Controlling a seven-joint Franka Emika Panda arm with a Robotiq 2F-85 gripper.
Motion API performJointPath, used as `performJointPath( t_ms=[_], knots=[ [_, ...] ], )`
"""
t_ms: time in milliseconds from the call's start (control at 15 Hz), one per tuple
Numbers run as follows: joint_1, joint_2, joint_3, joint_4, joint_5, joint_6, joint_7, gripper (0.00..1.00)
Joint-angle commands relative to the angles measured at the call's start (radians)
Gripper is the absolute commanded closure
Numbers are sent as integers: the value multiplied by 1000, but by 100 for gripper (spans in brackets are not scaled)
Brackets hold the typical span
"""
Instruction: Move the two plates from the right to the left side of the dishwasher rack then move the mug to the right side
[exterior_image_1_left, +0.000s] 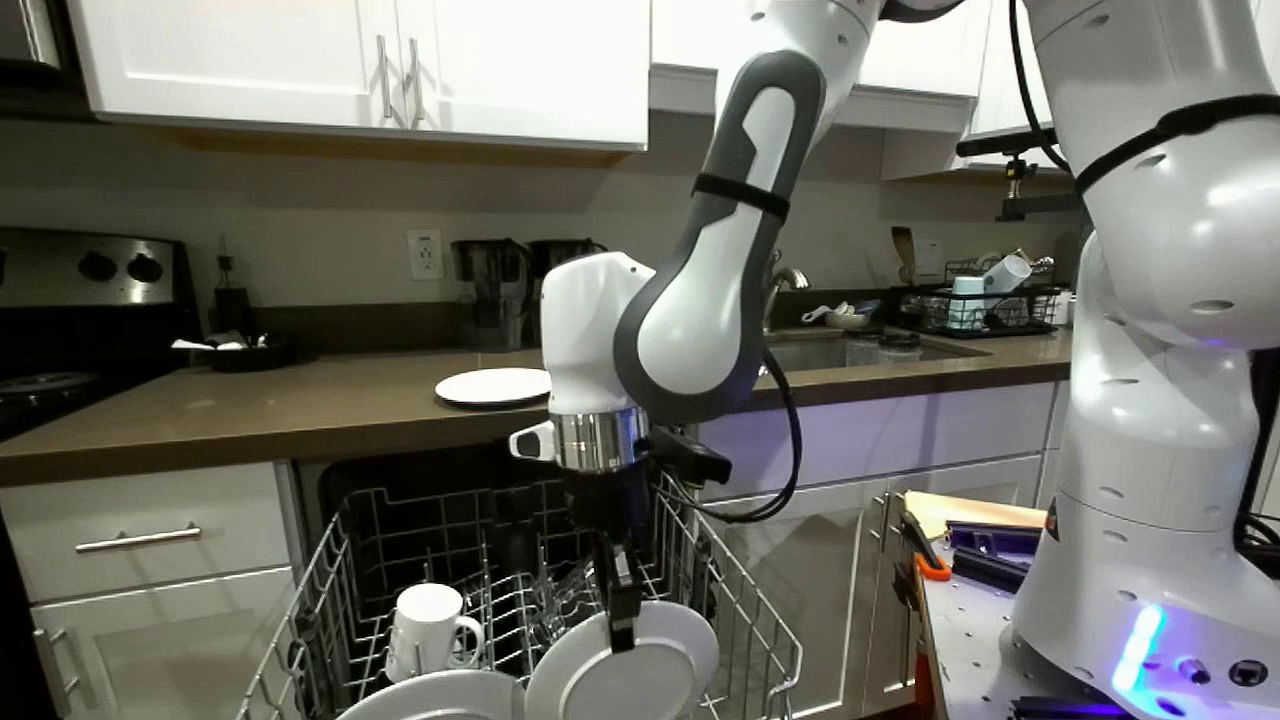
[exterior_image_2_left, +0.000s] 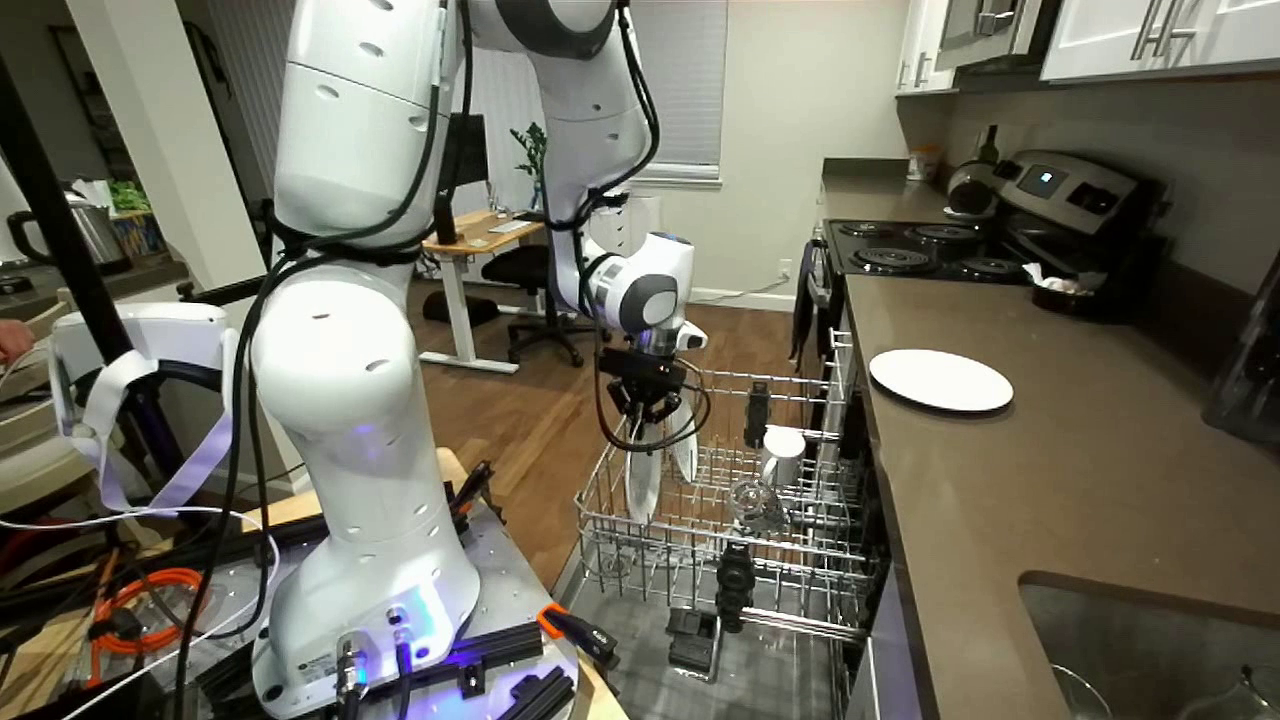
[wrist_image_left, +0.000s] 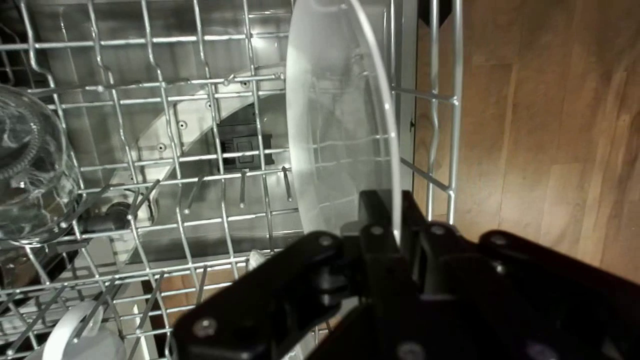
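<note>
Two plates (exterior_image_2_left: 643, 485), plain, round and white, are seen edge-on at the left side of the dishwasher rack (wrist_image_left: 455, 125) in an exterior view. A glossy surface is shown by the held plate (exterior_image_1_left: 660, 680), on which a broad, smooth rim is set around a flat circular centre. In an exterior view the neighbouring plate (exterior_image_1_left: 440, 697) is found just beside it on the left, only partly shown; whether the two touch cannot be told. The rim of the held plate is pinched by the claw (wrist_image_left: 395, 215), whose dark, blocky fingers are closed on the thin edge, one against each face. In the wrist view the held plate is presented as a narrow, slightly tilted oval, and faint lines are mirrored in its sheen. Whether its lower edge is borne by the rack cannot be told. The rack is made of slender, pale grey wire, laid in a grid from which thin tines are raised. Farther back, left of the held plate in an exterior view, the small white mug (exterior_image_1_left: 420, 630) is placed, smooth and rounded, with its loop handle turned to the right. In the wrist view a clear glass vessel (wrist_image_left: 30, 165), marked by wrinkled highlights, is lodged at the left.
</note>
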Motion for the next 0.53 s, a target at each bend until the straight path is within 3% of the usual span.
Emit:
performJointPath(
  t_ms=[0, 467],
  knots=[
    [25, -103, -7, 1, 86, -101, -84, 98],
    [93, -180, -57, 16, 160, -198, -149, 98]
  ],
)
